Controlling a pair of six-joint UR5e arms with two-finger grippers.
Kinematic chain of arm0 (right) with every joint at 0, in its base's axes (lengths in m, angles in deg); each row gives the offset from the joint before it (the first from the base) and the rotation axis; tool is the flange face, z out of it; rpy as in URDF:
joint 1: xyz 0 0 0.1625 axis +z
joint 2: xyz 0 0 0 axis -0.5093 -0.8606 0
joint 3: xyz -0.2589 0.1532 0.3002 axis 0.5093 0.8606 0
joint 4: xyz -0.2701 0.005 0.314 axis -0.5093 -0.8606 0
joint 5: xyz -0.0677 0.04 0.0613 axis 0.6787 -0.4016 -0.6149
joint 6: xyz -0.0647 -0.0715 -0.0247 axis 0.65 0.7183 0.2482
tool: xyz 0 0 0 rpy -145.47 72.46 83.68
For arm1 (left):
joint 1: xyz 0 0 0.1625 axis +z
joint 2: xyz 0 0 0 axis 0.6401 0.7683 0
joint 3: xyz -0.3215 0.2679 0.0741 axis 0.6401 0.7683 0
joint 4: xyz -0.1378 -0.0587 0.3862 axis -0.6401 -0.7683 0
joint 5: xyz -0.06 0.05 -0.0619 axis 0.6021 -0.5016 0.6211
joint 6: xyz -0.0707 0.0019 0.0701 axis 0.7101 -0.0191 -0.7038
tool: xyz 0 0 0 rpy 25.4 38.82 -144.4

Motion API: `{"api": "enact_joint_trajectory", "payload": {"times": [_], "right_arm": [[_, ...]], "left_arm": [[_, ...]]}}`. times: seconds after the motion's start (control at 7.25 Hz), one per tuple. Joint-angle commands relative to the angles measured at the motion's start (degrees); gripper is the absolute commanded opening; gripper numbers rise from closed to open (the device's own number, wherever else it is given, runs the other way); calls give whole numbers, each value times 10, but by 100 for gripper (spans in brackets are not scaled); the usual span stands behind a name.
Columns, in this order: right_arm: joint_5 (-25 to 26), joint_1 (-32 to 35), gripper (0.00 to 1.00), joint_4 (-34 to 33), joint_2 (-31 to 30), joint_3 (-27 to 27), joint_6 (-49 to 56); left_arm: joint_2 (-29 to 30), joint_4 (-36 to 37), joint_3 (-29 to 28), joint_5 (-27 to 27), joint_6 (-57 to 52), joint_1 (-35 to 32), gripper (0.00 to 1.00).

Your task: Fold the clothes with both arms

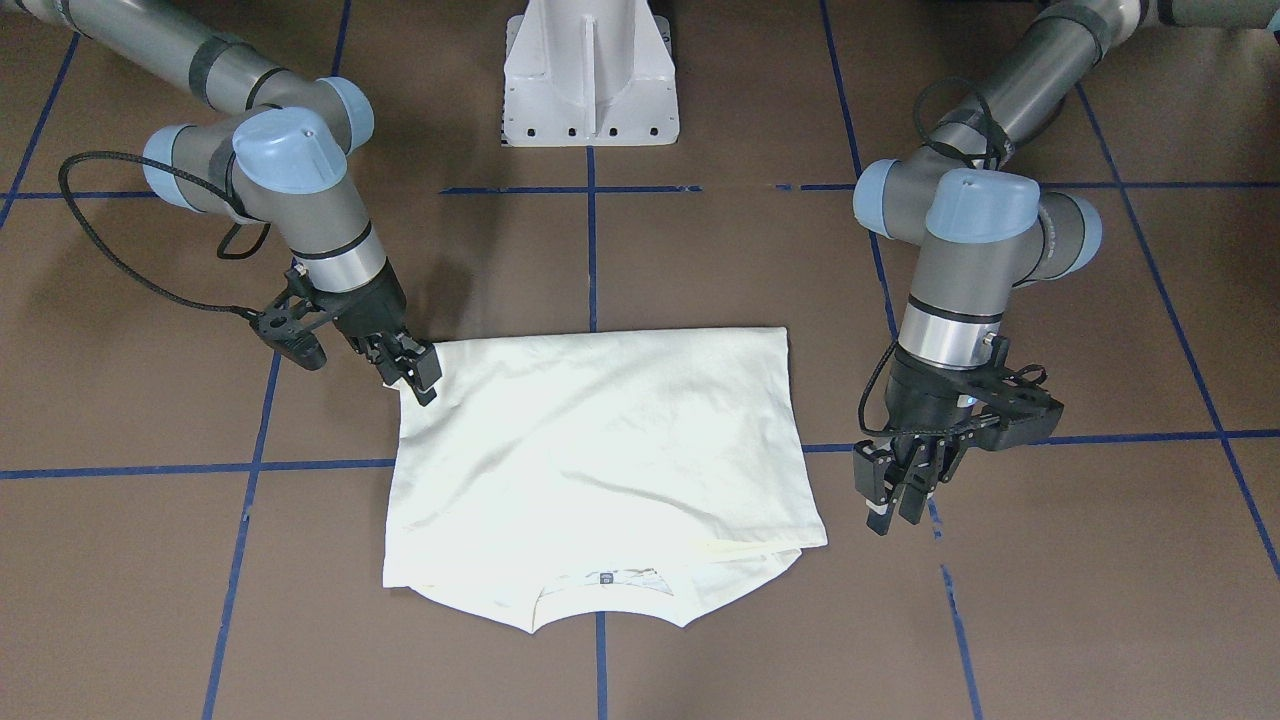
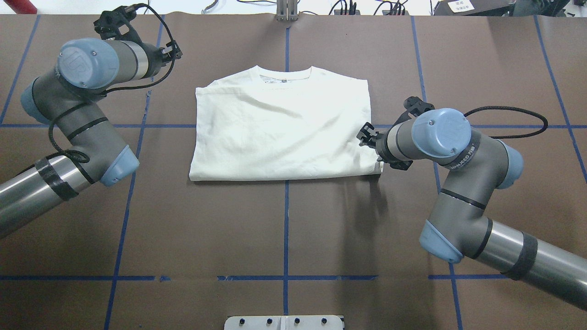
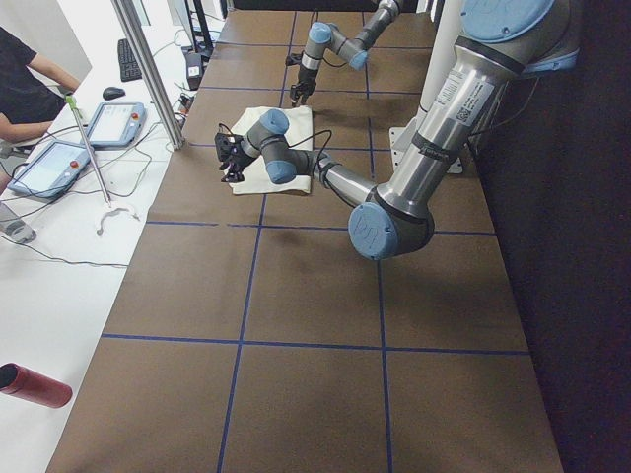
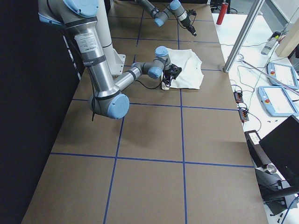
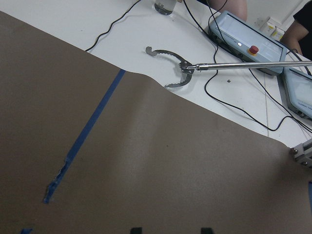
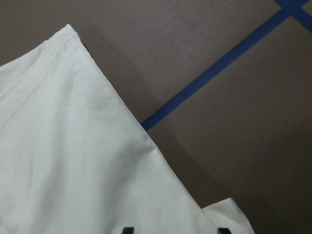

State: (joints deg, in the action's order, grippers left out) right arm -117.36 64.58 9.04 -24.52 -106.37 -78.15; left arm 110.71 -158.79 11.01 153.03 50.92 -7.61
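Observation:
The cream-white T-shirt [image 1: 600,440] lies folded into a rough rectangle on the brown table, plain side up. Its ribbed neckline [image 1: 605,590] is on the side away from the robot and the print is hidden. It also shows in the overhead view [image 2: 284,128]. My right gripper [image 1: 415,380] is at the shirt's near corner; in its wrist view its fingertips [image 6: 127,229] are apart over the cloth [image 6: 73,146]. My left gripper [image 1: 895,505] hangs over bare table beside the shirt's collar end, apart from it, with its fingertips [image 5: 136,230] apart and empty.
The white pedestal [image 1: 590,75] stands at the robot's side of the table. Blue tape lines [image 2: 286,229] grid the brown table. Past the far edge, a white bench holds a metal grabber tool [image 5: 180,68] and tablets [image 3: 49,168]. A red bottle [image 3: 35,384] lies there.

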Motion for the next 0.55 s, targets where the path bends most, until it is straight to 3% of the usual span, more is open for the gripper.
{"api": "enact_joint_trajectory", "payload": {"times": [0.0, 0.28, 0.41], "right_arm": [[14, -26, 65, 0, -39, -24, -12], [15, -28, 58, 0, -38, -21, -12], [17, -29, 37, 0, -36, -18, -12]], "left_arm": [[0, 0, -4, -1, 0, 1, 51], [0, -1, -5, -2, -2, 2, 51], [0, -1, -6, -2, -2, 1, 51]]}}
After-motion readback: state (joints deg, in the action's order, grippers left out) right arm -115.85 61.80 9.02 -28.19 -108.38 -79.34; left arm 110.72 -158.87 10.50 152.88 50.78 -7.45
